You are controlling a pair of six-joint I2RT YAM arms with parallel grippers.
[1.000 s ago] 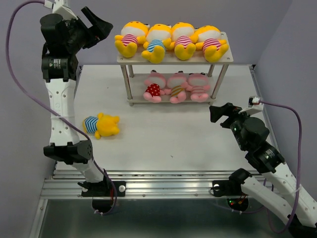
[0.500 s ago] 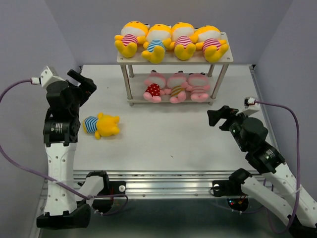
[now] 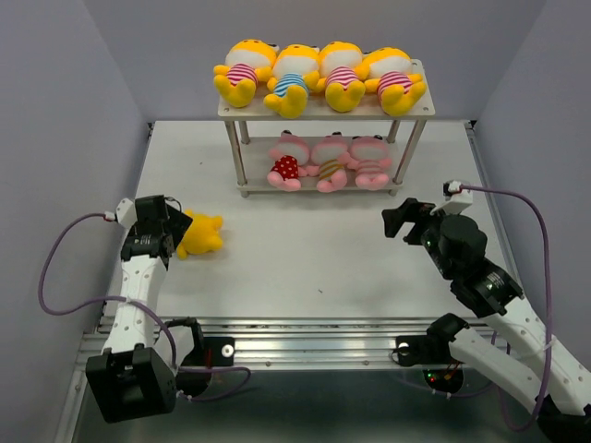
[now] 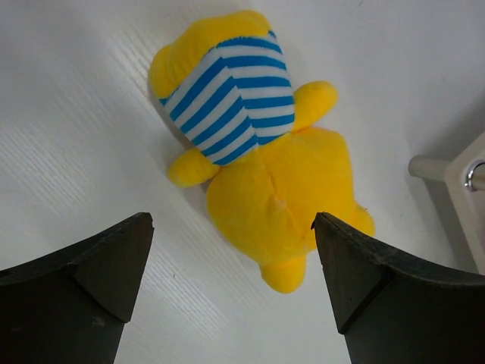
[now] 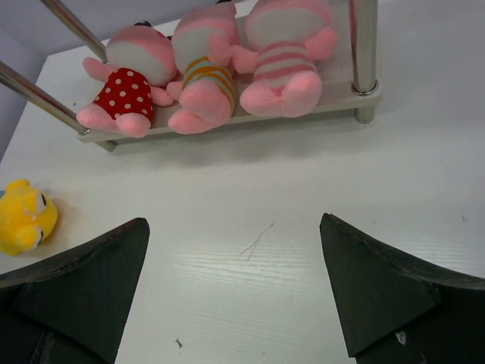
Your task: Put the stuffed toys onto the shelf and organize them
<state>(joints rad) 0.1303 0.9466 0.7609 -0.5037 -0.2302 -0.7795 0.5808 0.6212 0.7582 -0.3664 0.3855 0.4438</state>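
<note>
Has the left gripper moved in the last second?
Yes. The left gripper dropped from beside the top of the shelf to hang open over the yellow toy on the table.

You have bright, even light from overhead in all three views. The white tabletop (image 3: 305, 249) shows no harsh glare, only a soft sheen. The shelf (image 3: 319, 111) casts a pale, blurred shadow beneath it. In your left wrist view the yellow toy (image 4: 280, 189) is sharp, and the dark jaws in the bottom corners show little detail. The pink toys (image 5: 204, 76) look crisp.
</note>
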